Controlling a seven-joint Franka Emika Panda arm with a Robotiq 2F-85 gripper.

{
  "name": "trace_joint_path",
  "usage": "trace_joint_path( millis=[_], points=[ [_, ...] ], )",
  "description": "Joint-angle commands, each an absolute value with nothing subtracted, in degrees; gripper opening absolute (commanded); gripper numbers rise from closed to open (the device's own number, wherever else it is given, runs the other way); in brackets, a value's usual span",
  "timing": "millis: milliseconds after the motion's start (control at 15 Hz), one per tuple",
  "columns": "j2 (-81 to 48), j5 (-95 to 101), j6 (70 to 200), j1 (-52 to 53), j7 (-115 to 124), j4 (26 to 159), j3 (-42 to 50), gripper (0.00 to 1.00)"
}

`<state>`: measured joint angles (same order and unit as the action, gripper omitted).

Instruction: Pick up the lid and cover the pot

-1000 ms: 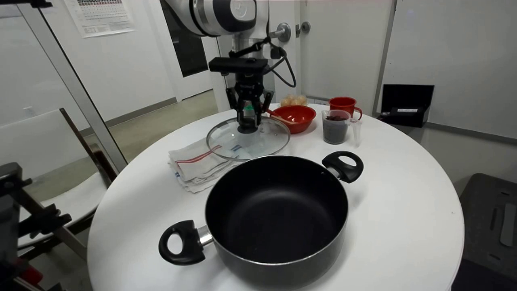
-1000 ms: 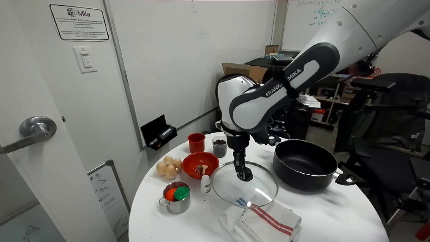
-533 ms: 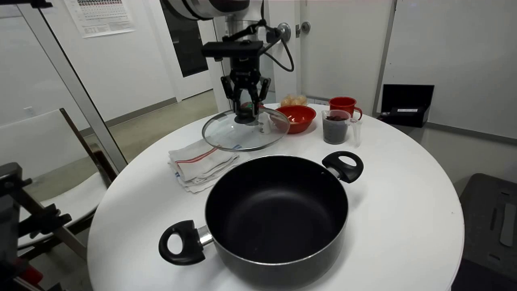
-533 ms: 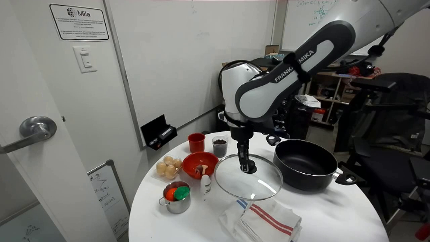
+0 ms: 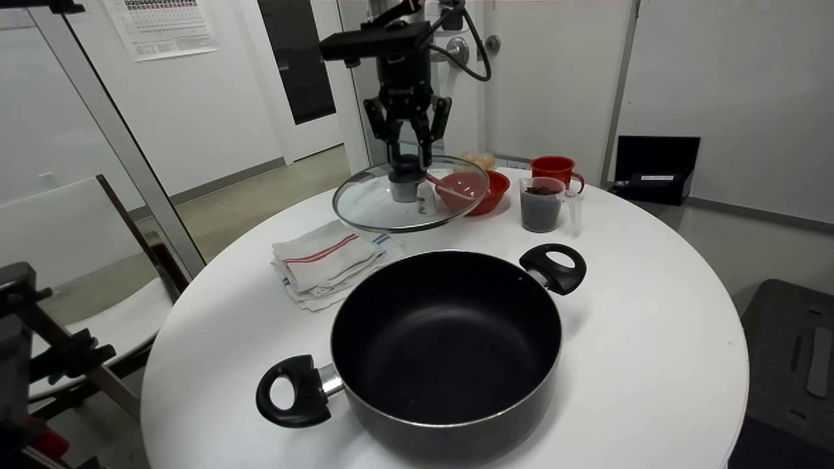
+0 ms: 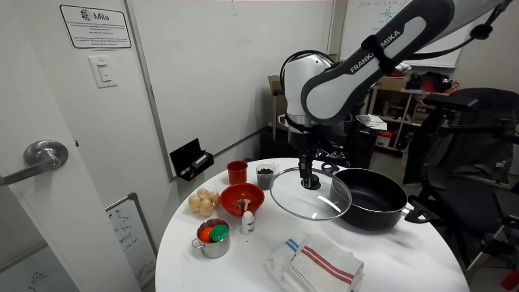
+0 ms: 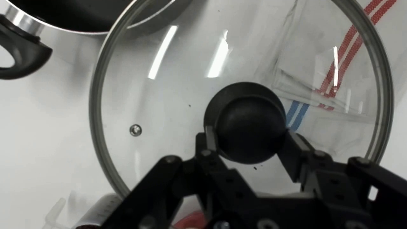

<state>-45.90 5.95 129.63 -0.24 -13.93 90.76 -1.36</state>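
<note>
The clear glass lid [image 5: 371,203] with metal rim and black knob hangs above the table, slightly tilted, in both exterior views [image 6: 300,200]. My gripper [image 5: 409,159] is shut on its knob, with one finger on each side. In the wrist view the fingers [image 7: 248,138] flank the knob, and the lid [image 7: 171,105] spreads out below. The wide black pot [image 5: 449,417] stands uncovered on the table, nearer the camera than the lid. It also shows in an exterior view [image 6: 373,217], where the lid overlaps its left edge, and at the wrist view's top left [image 7: 79,19].
A folded towel [image 5: 326,260] lies beside the pot. A red bowl [image 5: 496,195], a measuring cup [image 5: 541,212] and a red cup [image 5: 554,168] stand behind. A white bottle [image 6: 248,224], a small metal pot [image 6: 215,245] and eggs [image 6: 204,202] stand near the bowl.
My gripper has lifted the lid higher from above the towel area. In an exterior view the lid has also shifted right, towards the pot. The pot and other items have not moved.
</note>
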Motion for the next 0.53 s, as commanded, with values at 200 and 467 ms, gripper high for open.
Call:
trace_joint_path(
  millis=[200, 467],
  points=[
    [-39.27, 3.67, 131.47, -3.99, -10.4, 99.46, -0.45, 0.24],
    [-37.98, 0.64, 132.69, -7.06, -9.44, 103.07, -0.25, 0.24]
  ],
)
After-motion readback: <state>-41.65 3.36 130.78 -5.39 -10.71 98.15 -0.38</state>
